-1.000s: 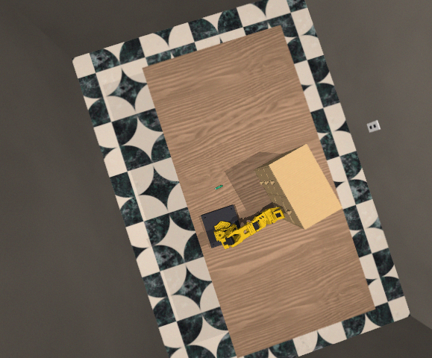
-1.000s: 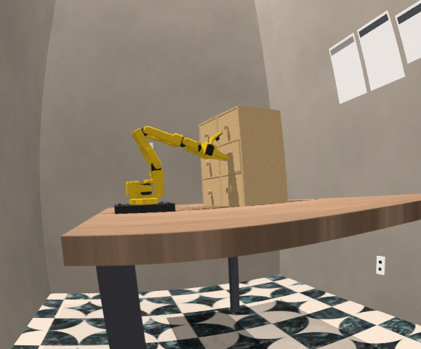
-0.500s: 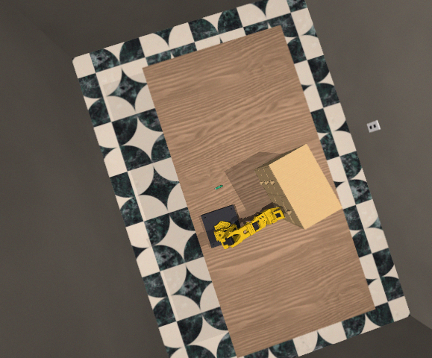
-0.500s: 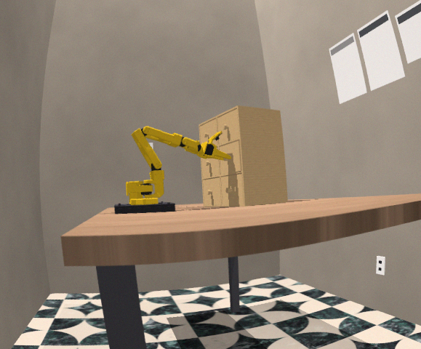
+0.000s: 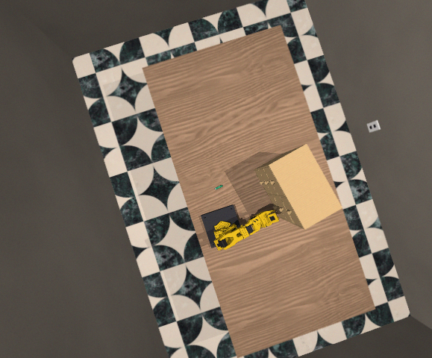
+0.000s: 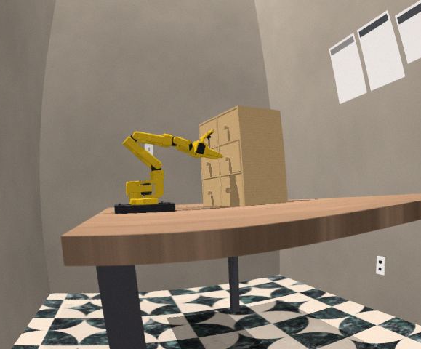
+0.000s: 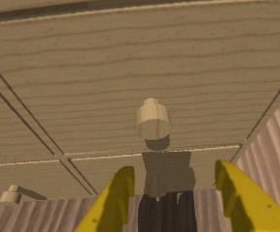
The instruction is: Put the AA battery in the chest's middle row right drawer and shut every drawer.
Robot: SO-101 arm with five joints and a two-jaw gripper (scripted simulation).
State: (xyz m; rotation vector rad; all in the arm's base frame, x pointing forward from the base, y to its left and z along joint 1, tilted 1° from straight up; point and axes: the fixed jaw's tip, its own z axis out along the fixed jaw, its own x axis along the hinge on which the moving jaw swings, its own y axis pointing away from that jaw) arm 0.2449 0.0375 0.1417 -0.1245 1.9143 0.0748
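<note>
The AA battery [image 5: 218, 187] is a small green cylinder lying on the table, left of the chest and beyond the arm's base. The wooden chest [image 5: 301, 185] has three rows of two drawers, and all look shut in the exterior view [image 6: 236, 158]. My gripper [image 6: 215, 143] is at the chest's front, level with the top of the middle row. In the wrist view its yellow fingers stand a little apart and hold nothing. A round drawer knob [image 7: 153, 118] sits just ahead of and above them, untouched.
The arm's black base plate [image 5: 219, 223] sits well apart from the chest's front. A second knob [image 7: 10, 194] shows at the lower left of the wrist view. The table edge runs near the base.
</note>
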